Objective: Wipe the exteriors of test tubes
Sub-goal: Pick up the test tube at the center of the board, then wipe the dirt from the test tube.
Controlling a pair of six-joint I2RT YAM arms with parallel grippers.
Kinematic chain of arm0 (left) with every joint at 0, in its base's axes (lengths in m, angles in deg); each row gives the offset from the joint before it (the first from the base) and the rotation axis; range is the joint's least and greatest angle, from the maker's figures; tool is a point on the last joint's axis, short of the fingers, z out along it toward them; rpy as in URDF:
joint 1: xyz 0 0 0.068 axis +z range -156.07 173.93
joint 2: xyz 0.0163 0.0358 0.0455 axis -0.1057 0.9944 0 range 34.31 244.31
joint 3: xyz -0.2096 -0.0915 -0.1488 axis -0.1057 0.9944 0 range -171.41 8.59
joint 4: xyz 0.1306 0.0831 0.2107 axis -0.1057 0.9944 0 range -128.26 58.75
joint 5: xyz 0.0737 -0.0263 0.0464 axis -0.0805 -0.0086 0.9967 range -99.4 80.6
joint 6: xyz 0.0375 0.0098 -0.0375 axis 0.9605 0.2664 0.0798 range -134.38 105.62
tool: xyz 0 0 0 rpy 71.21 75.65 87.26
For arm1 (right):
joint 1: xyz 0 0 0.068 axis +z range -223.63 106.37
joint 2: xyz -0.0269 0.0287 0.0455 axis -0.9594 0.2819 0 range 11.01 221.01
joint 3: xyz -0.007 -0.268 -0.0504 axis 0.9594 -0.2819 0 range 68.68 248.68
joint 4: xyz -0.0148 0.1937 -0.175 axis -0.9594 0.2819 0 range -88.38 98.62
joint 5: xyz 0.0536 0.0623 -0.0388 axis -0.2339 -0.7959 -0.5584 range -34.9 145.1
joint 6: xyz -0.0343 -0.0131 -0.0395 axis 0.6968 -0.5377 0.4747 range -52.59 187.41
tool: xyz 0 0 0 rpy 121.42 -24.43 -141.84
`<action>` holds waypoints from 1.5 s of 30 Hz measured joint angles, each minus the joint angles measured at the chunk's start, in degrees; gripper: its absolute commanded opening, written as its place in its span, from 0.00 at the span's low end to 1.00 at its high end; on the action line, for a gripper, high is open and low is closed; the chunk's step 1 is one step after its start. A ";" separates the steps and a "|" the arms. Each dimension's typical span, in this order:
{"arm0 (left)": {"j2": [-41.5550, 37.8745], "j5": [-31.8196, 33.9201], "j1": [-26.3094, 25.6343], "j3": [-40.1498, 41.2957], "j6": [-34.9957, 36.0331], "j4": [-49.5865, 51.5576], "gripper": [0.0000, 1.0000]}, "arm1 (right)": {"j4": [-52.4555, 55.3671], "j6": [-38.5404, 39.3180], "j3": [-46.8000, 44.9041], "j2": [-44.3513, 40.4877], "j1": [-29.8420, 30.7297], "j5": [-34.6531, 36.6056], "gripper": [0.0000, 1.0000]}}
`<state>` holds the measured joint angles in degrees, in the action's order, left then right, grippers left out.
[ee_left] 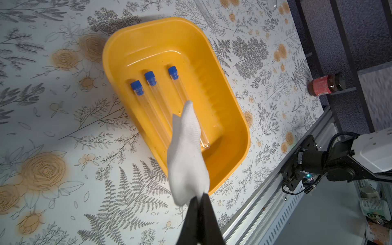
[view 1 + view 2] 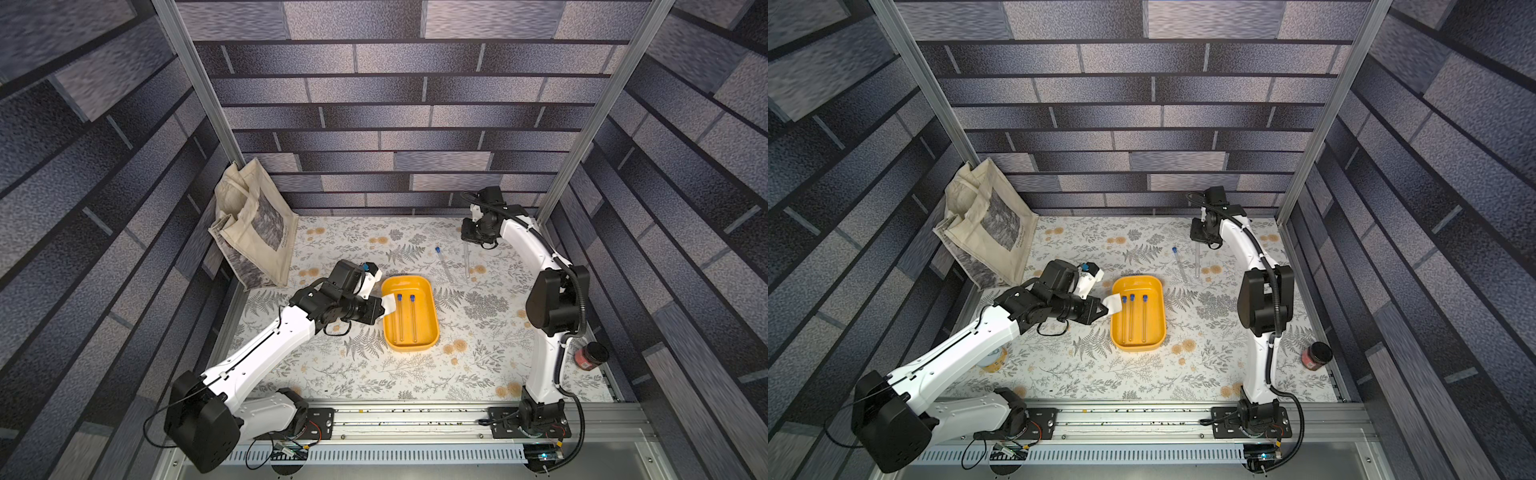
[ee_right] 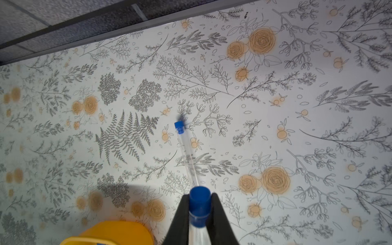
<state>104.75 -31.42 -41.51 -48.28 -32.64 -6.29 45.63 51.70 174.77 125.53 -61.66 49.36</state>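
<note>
Locate the left hand point(image 1: 199, 196) first: its jaws are closed tight on one end of a white cloth point(image 1: 186, 152). You find this hand to the left of the table's point(image 2: 374, 374) middle, to the right of a tote bag point(image 2: 253, 224) that leans in the far left corner. The free end of the cloth reaches over the left rim of the yellow tray point(image 1: 220, 101), which sits near the middle of the table.

Inside the tray, note three test tubes point(image 1: 159, 98) lying side by side along its length, blue caps toward the far edge. In the left wrist view the cloth covers part of them; you cannot tell whether it touches them.

Right of the tray, toward the far right corner, a fourth test tube point(image 3: 186, 157) lies flat on the table, cap toward the far edge.

Just beside it, the right hand point(image 3: 200, 195) is clamped on the blue cap of a fifth test tube point(image 2: 466, 262), which hangs cap-up below the hand. You cannot tell whether its lower end touches the table.

At the right edge of the table stands a red jar point(image 2: 590, 355) with a dark lid.
</note>
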 measured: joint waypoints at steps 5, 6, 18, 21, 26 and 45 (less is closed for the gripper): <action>4.42 -0.11 -5.68 -3.63 -0.94 -4.11 0.03 | -7.58 -1.75 -13.05 -11.26 4.48 -3.76 0.12; 4.90 -0.17 -6.60 -3.96 -1.16 -4.87 0.03 | -9.22 -2.19 -15.52 -13.22 5.46 -4.44 0.12; 6.86 -0.44 -13.35 -2.10 -2.89 -13.77 0.03 | -33.07 -10.08 -44.96 -29.75 12.20 -9.70 0.13; 6.86 -0.92 -13.66 -0.52 -3.52 -15.45 0.03 | -35.93 -11.52 -47.39 -30.49 12.70 -9.84 0.13; 6.88 -3.30 -13.92 0.57 -4.37 -18.75 0.03 | -39.15 -13.14 -47.82 -30.51 14.05 -10.14 0.13; 13.03 -3.02 -10.67 0.09 -4.72 -18.03 0.02 | -40.00 -13.84 -47.80 -30.77 15.04 -10.67 0.13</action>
<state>117.77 -34.44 -52.18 -48.19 -37.36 -24.32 5.63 37.87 126.96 94.75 -46.62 38.70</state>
